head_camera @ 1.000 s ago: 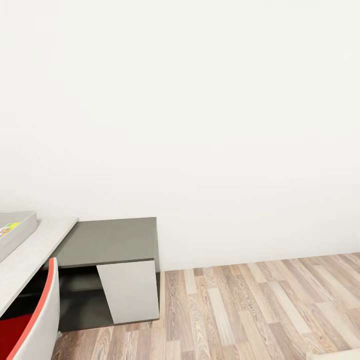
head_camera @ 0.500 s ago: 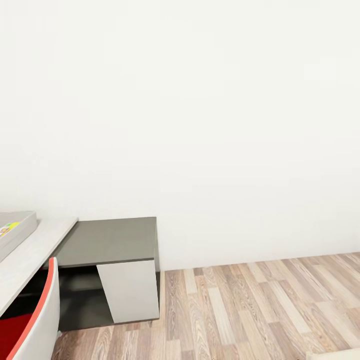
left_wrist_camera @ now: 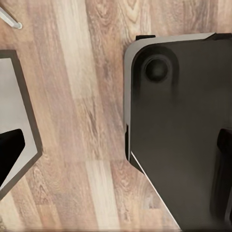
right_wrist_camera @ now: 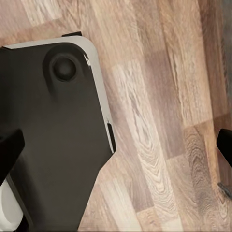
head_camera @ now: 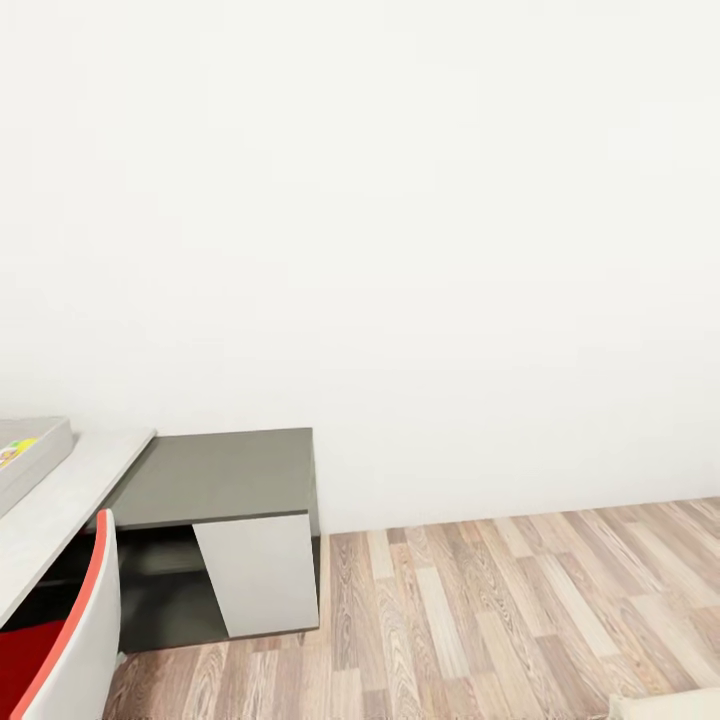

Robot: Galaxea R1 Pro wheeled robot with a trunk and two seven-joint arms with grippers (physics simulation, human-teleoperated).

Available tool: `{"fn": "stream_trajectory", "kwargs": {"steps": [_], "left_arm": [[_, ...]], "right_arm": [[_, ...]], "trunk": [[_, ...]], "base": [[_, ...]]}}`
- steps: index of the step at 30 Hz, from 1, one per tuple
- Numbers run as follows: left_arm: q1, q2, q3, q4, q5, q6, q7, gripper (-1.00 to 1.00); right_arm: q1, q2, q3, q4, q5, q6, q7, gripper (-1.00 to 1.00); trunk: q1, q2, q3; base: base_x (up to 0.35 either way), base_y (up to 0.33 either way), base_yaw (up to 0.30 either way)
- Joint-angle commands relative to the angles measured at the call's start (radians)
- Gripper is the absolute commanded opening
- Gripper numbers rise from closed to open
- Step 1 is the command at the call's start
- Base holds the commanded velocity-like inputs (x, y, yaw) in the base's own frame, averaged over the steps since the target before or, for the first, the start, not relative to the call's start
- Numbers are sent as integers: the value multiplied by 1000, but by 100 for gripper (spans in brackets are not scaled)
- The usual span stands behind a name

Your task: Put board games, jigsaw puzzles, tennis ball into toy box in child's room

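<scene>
At the head view's left edge stands the table (head_camera: 215, 480), a pale grey top joined to a lower dark grey top with a white panel. The light grey toy box (head_camera: 35, 455) sits on the pale top, cut off by the frame. A colourful flat toy (head_camera: 15, 452) lies in it, with too little showing to tell which. The left gripper (left_wrist_camera: 116, 150) hangs open over the wood floor and the robot's black base, with nothing between its fingers. The right gripper (right_wrist_camera: 116, 145) is open and empty over the same floor. The bed's beige corner (head_camera: 670, 705) peeks in at the lower right.
A red and white chair (head_camera: 70, 640) stands against the table at the lower left. A bare white wall (head_camera: 450, 250) faces me. Wood-plank floor (head_camera: 500, 610) stretches between the table and the bed. A grey dark-rimmed slab (left_wrist_camera: 14, 111) lies beside the base in the left wrist view.
The whole head view has shifted slightly: table and floor line sit a little higher, and more of the bed corner shows. The camera moved, not the things.
</scene>
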Motion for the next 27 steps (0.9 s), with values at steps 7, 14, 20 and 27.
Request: {"fn": "stream_trajectory", "kwargs": {"steps": [7,14,20,27], "left_arm": [[-1,-3,3,9,-4,-3,4,100],[-1,-6,-1,8,-10,1,2,100],[-1,-5,-1,-4,-15,-5,1,100],[-1,-9,1,-6,-14,-7,1,100]], "right_arm": [[1,-1,10,-2,-9,0,-6,100],[1,-1,9,-2,-11,-1,-6,100],[1,-7,7,2,-15,-1,-6,100],[1,-2,6,54,-17,-1,-5,100]], "trunk": [[1,-2,-13],[1,-2,-18],[1,-2,-18],[1,-2,-18]], "base": [[0,0,0],[0,0,0],[0,0,0],[0,0,0]]}}
